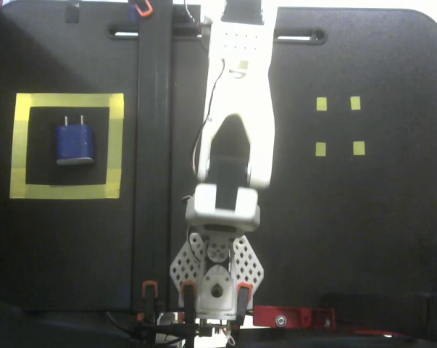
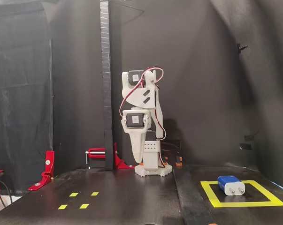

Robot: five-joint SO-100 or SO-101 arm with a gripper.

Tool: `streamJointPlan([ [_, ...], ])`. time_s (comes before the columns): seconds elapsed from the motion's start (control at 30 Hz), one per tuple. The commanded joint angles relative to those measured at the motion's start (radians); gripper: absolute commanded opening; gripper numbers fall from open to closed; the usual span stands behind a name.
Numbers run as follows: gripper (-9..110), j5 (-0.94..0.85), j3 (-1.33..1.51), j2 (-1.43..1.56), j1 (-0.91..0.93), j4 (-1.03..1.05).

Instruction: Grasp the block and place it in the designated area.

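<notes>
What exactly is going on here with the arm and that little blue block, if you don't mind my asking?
The white arm is holding nothing right now. Its gripper hangs pointing down in front of the arm's base, well clear of everything on the table. The blue block lies flat inside the yellow tape square, its metal prongs pointing away from the arm's base in the top-down fixed view. The four small yellow squares on the other side have nothing on them. So the placing looks done.

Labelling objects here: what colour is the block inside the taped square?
Dark blue block, clearest in the fixed view from above.
</notes>
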Motion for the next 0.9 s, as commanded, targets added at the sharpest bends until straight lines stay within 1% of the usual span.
streamJointPlan([
  [0.0,0,-0.012,0.069,0.120,-0.009,-0.109],
  [0.23,0,-0.055,0.374,0.396,-0.008,-0.442],
  [0.5,0,-0.086,0.699,0.681,-0.012,-0.752],
  [0.7,0,-0.086,0.939,0.910,-0.025,-0.931],
  [0.87,0,-0.086,1.124,1.101,-0.043,-1.011],
])
